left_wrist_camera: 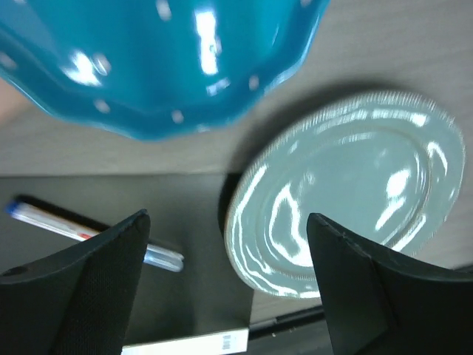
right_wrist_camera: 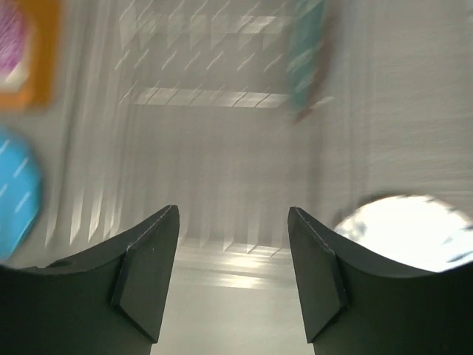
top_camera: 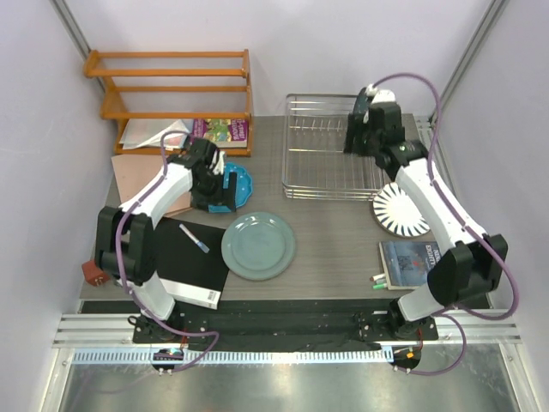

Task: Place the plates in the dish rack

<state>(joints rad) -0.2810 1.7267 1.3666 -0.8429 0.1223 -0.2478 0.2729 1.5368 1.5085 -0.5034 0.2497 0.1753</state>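
Top view: my left hand (top_camera: 210, 176) hangs over the bright blue white-dotted round plate (top_camera: 243, 184) at left centre. The plain grey-green round plate (top_camera: 258, 245) lies flat on the grey tabletop (top_camera: 334, 245), below and right of it. My right hand (top_camera: 360, 120) hovers over the silver wire dish rack (top_camera: 322, 150) at upper right, with the white black-striped round plate (top_camera: 401, 210) below it.

Left wrist view: my fingers (left_wrist_camera: 96, 281) are spread and empty, with the blue plate along the top and the grey-green plate at lower right.

Right wrist view, blurred: the fingers are spread and empty, with rack wires ahead.

My left arm is nearer both left-hand plates, and the rack lies up and right of them.
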